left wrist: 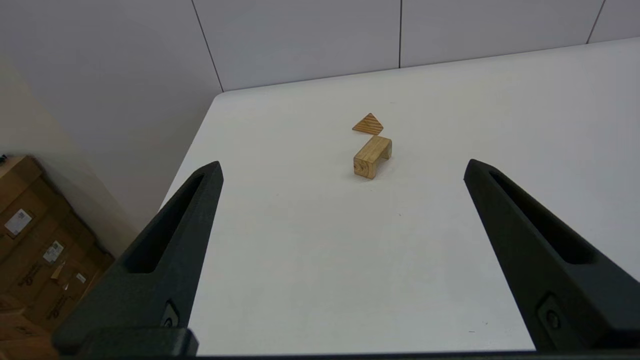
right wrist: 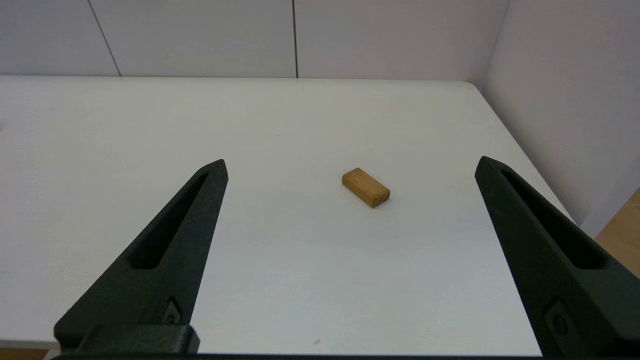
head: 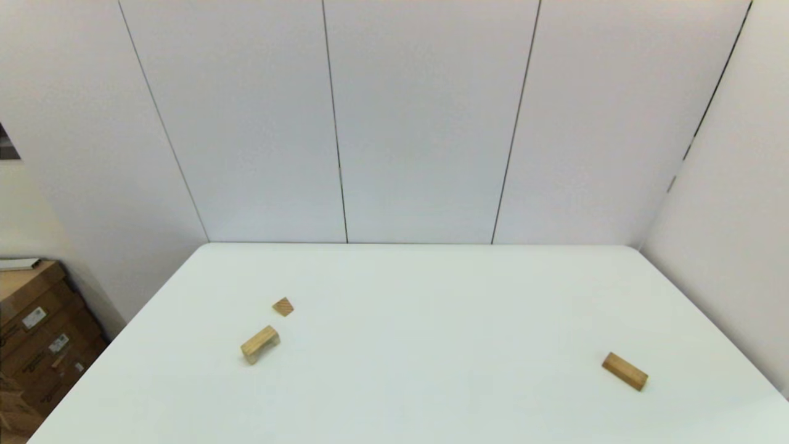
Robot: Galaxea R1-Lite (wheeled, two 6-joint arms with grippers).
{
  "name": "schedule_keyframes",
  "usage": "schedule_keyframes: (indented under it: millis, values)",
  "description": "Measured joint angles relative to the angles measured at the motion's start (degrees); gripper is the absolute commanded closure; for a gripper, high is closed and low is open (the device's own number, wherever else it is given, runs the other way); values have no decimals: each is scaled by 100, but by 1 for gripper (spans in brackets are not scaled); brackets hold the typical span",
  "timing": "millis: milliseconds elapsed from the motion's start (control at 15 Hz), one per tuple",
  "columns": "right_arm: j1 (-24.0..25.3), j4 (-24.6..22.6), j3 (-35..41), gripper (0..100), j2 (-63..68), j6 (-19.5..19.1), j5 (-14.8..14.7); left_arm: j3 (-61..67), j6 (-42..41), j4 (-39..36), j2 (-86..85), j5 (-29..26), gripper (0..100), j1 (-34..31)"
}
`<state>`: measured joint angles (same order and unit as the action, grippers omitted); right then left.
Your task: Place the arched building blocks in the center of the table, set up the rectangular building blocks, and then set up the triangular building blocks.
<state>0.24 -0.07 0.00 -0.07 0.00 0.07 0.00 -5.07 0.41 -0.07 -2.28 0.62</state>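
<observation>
Now | left claw [left wrist: 342, 167] wide open, empty | right claw [right wrist: 350, 167] wide open, empty | both arms outside head view

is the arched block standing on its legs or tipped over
Standing on its legs: in the left wrist view the arched block has its cut-out facing down onto the table.

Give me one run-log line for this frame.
stage: start | arched block, triangular block: table left | rectangular block: right, flat | left gripper, right gripper: open, empty

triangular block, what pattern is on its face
Diagonal striped wood grain on the triangular block; clearest in the left wrist view.
</observation>
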Motion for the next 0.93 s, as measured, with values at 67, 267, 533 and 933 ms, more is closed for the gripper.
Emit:
schedule_keyframes:
  millis: [67, 267, 533, 933]
  values:
    - [0, 0, 0, 0, 0, 0, 0, 0, -5, 2, 0, 0, 0, 0]
    - [-2, 0, 0, 0, 0, 0, 0, 0, 0, 2, 0, 0, 0, 0]
    - [0, 0, 0, 0, 0, 0, 0, 0, -2, 2, 0, 2, 0, 0]
    - [0, 0, 0, 0, 0, 0, 0, 0, -7, 2, 0, 0, 0, 0]
